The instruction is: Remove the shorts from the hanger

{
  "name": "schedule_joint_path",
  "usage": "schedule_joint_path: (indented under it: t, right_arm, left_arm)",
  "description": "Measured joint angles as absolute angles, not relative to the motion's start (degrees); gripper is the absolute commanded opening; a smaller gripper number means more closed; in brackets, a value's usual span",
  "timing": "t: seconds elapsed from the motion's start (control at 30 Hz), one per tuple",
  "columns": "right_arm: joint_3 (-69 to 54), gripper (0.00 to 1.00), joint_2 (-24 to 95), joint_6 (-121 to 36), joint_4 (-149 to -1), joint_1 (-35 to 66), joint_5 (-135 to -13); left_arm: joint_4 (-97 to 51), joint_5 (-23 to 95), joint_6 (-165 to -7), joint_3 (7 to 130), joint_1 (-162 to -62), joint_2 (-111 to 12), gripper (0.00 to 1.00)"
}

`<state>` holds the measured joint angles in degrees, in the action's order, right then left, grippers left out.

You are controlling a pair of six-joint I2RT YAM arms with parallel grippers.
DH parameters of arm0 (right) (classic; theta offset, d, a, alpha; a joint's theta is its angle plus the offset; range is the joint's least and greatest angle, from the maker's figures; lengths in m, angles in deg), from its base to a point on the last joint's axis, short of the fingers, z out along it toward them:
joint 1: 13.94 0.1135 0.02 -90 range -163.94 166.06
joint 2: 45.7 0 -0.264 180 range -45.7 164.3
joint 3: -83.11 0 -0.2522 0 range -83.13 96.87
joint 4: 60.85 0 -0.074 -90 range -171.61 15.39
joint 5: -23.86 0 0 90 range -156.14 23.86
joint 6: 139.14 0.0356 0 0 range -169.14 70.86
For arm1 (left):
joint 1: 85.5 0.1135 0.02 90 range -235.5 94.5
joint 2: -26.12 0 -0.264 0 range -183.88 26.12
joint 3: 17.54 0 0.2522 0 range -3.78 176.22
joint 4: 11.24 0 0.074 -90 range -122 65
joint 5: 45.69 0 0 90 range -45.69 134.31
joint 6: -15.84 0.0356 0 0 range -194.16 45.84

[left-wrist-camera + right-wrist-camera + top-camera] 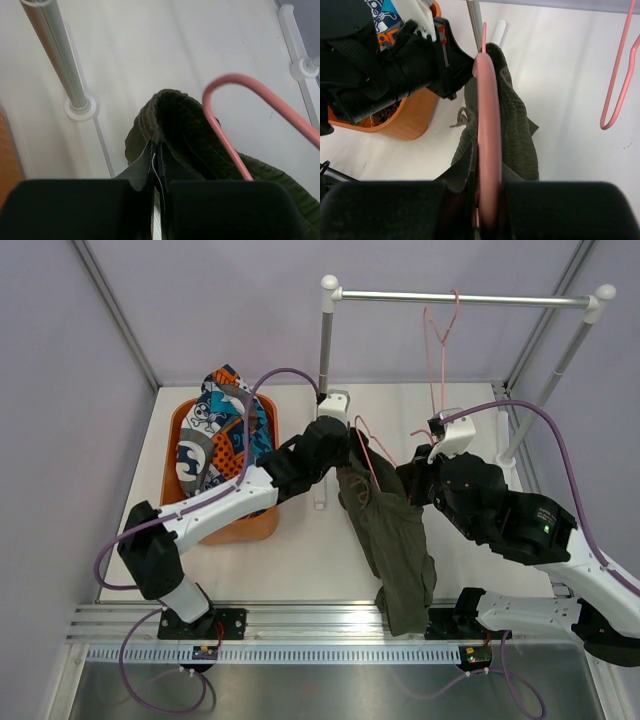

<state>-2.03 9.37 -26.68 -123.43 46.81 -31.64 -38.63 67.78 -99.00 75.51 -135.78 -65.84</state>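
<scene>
The olive-green shorts [395, 540] hang in mid-air between my two grippers, draped over a pink hanger [372, 455]. My left gripper [340, 445] is shut on the ribbed waistband of the olive shorts [175, 125]. My right gripper [420, 480] is shut on the pink hanger [488, 130], with the olive shorts [515, 130] hanging behind it. The printed shorts [222, 430] lie in the orange basket [250, 525] at the left. A second pink hanger [440, 335] hangs empty on the rail.
A silver clothes rail [460, 300] on two posts spans the back of the table. Its left post [55, 50] stands close to my left gripper. The orange basket sits left of centre. Purple cables loop over both arms.
</scene>
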Motion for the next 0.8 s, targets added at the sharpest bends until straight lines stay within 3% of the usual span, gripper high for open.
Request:
schedule_joint_path:
  t: [0.57, 0.8]
  right_arm:
    - [4.3, 0.0, 15.5, -35.1, -118.1, 46.8, -23.6]
    - [9.9, 0.0, 20.8, -38.5, -114.7, 38.5, -23.9]
  left_arm:
    - [-41.4, 68.7, -94.3, 67.8, -157.1, -48.8, 0.0]
    - [-43.8, 71.3, -93.4, 67.7, -161.4, -44.9, 0.0]
